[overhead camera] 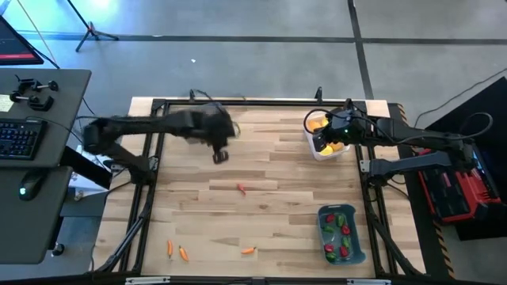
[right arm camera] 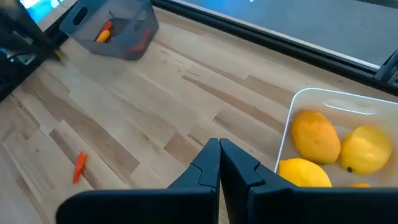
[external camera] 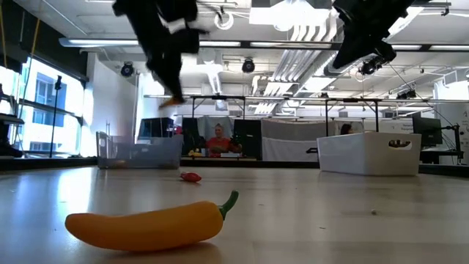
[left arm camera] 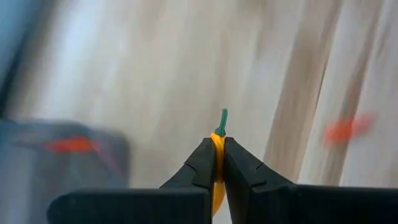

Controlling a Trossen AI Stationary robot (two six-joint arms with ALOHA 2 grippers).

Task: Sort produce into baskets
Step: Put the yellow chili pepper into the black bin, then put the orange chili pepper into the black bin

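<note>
My left gripper [overhead camera: 220, 155] is over the far middle of the table, well above it, shut on a small yellow-orange vegetable with a green stem [left arm camera: 219, 134]. It also shows in the low view [external camera: 173, 100]. The clear smoky grey bin [right arm camera: 112, 28] holds orange and red pieces; it also shows in the low view [external camera: 139, 154]. My right gripper [right arm camera: 219, 155] is shut and empty, raised at the white bin [overhead camera: 325, 141], which holds yellow-orange fruits [right arm camera: 316, 137]. A small red pepper [overhead camera: 241, 188] lies mid-table. My left gripper pinches the yellow-orange vegetable between its two fingers, on the body just behind the stem [left arm camera: 218, 144]. The green stem [left arm camera: 224, 117] sticks out past the fingertips. The fingers point down at the table, and the vegetable is lifted clear of it.
The blue-grey bin [overhead camera: 341, 234] at the near right holds red and green peppers. Three small orange vegetables lie near the front edge [overhead camera: 169, 248] [overhead camera: 184, 254] [overhead camera: 249, 250]; one of them looms in the low view [external camera: 146, 224]. A metal frame [overhead camera: 238, 101] borders the table.
</note>
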